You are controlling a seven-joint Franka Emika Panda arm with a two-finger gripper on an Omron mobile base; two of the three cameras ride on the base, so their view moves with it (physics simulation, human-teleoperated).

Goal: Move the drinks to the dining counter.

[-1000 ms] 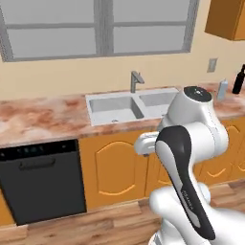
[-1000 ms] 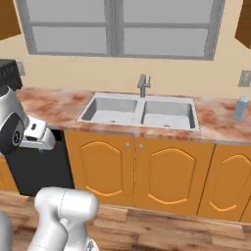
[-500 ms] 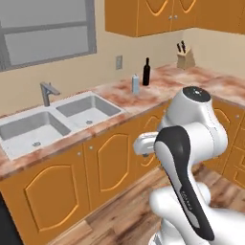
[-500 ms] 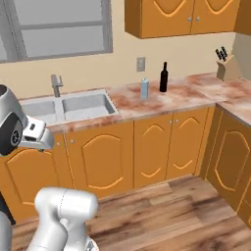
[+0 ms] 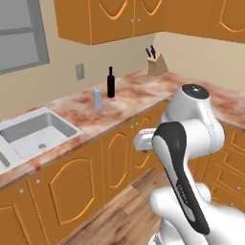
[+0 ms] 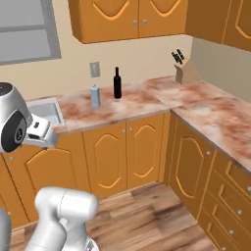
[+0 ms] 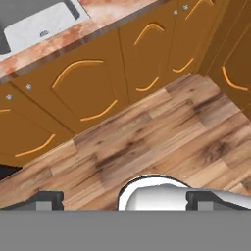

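A: Which step is this, by your reckoning?

B: The approach, I'd judge. Nothing is held. The pincer (image 7: pixel 125 200) hangs high over the wooden floor (image 7: pixel 147 142), its two tips wide apart with nothing between them, facing the orange cabinet doors (image 7: pixel 88 83) under the desk.

A: And the drinks?

B: Two are in sight on the marble desk (image 6: pixel 127 105). A slim black bottle (image 6: pixel 117 83) stands upright near the back edge, by the wall. A grey-blue carton (image 6: pixel 95 95) stands just beside it, on the side toward the sink (image 5: pixel 33 131), apart from the bottle and a little nearer the front edge. In the left base view they read the same way: carton (image 5: pixel 97 98), then bottle (image 5: pixel 111 82), with a knife block (image 5: pixel 154 62) further along near the corner of the desk.

A: How do they lie relative to the pincer?

B: No higher than it and further in. The pincer points down at the floor in front of the cabinets; both drinks sit up on the desk.

A: So the next move?

B: Likely bring the base closer, keep the arm up, and line the open tips around one drink. The carton looks the easier reach, being nearer the front edge.
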